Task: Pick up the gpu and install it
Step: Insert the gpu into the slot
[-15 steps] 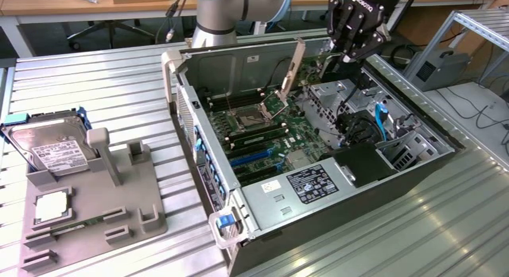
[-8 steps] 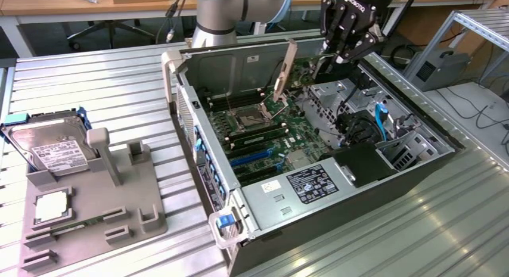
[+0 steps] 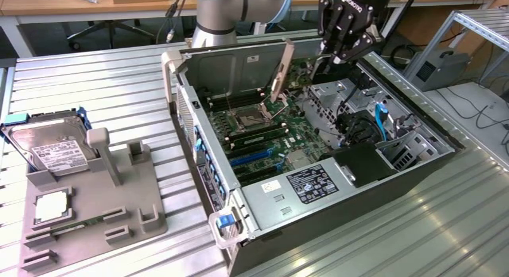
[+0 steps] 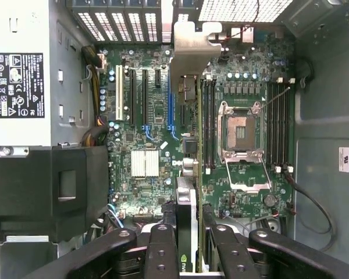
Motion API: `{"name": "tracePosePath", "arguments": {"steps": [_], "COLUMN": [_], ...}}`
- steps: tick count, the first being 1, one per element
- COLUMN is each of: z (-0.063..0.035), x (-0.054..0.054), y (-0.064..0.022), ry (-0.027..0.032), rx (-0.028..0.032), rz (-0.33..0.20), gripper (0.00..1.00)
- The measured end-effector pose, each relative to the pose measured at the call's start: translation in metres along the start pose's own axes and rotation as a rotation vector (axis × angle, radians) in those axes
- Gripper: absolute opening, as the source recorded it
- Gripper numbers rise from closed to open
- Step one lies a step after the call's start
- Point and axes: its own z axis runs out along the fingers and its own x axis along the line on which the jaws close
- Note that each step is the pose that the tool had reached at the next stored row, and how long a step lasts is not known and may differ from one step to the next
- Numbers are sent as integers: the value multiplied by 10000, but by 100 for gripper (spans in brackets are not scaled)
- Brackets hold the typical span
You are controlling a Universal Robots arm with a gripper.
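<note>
My gripper (image 3: 328, 58) hangs over the open computer case (image 3: 199, 140), shut on the gpu (image 3: 282, 74). The card is above the motherboard (image 3: 263, 128), its pale metal bracket toward the case's rear wall. In the wrist view the gpu (image 4: 186, 212) is edge-on between my fingers (image 4: 162, 250), running from my gripper (image 4: 189, 256) out to its silver bracket (image 4: 192, 49). It lines up between the blue expansion slots (image 4: 170, 110) and the memory slots (image 4: 209, 122), still above the board. The CPU socket (image 4: 241, 131) lies beside it.
The power supply (image 3: 318, 181) and a black shroud (image 3: 366, 164) take up the case's near end. On the exterior view's left, a grey fixture (image 3: 119, 193) carries a hard drive (image 3: 47, 146), a CPU (image 3: 52, 205) and a memory stick (image 3: 68, 229). Ribbed metal table all around.
</note>
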Motion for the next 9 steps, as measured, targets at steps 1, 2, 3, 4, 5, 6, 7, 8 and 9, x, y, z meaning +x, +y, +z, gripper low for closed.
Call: {"name": "tracePosePath", "arguments": {"steps": [1, 2, 3, 4, 5, 6, 7, 8, 9], "z": [0, 2, 8, 11, 17, 25, 34, 42, 51], "x": [0, 0, -1, -1, -1, 0, 0, 0, 0], "y": [2, 5, 9, 11, 13, 15, 17, 19, 22], "ry": [0, 0, -1, 1, 3, 2, 1, 1, 1], "rx": [0, 0, 0, 0, -1, 0, 0, 0, 0], "rz": [0, 1, 0, 1, 1, 1, 0, 1, 1], "gripper": [27, 27, 27, 27, 27, 27, 27, 27, 27]}}
